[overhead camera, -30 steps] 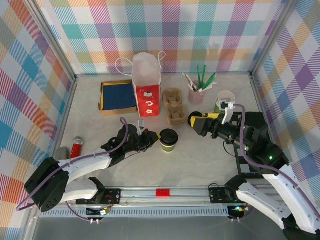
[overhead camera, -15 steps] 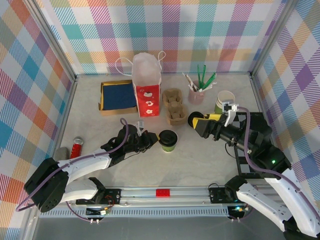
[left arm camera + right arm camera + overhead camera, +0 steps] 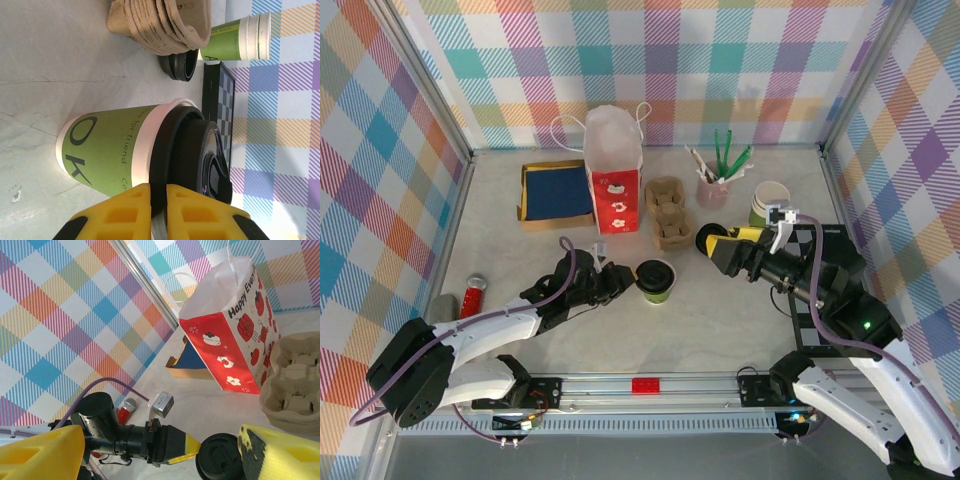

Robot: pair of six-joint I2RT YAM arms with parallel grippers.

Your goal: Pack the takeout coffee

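Green takeout coffee (image 3: 656,281) stood lidded on worktop (image 3: 720,330) near red bag (image 3: 616,195), unpacked | left tool (image 3: 619,281) nearly closed beside it, lid's rim between its fingers | right tool (image 3: 708,243) open, empty | we judged bagging undone

From its base at 7 o'clock in the top view, the left arm (image 3: 470,335) lies low and stretches toward 2 o'clock, its wrist near the middle. The left gripper (image 3: 616,281) has its yellow fingers (image 3: 120,210) drawn close together (just a thin slit between them). The right arm (image 3: 865,345) rises from 5 o'clock and bends toward 10 o'clock, where the right gripper (image 3: 706,243) hangs with its jaws spread wide, facing the left one.
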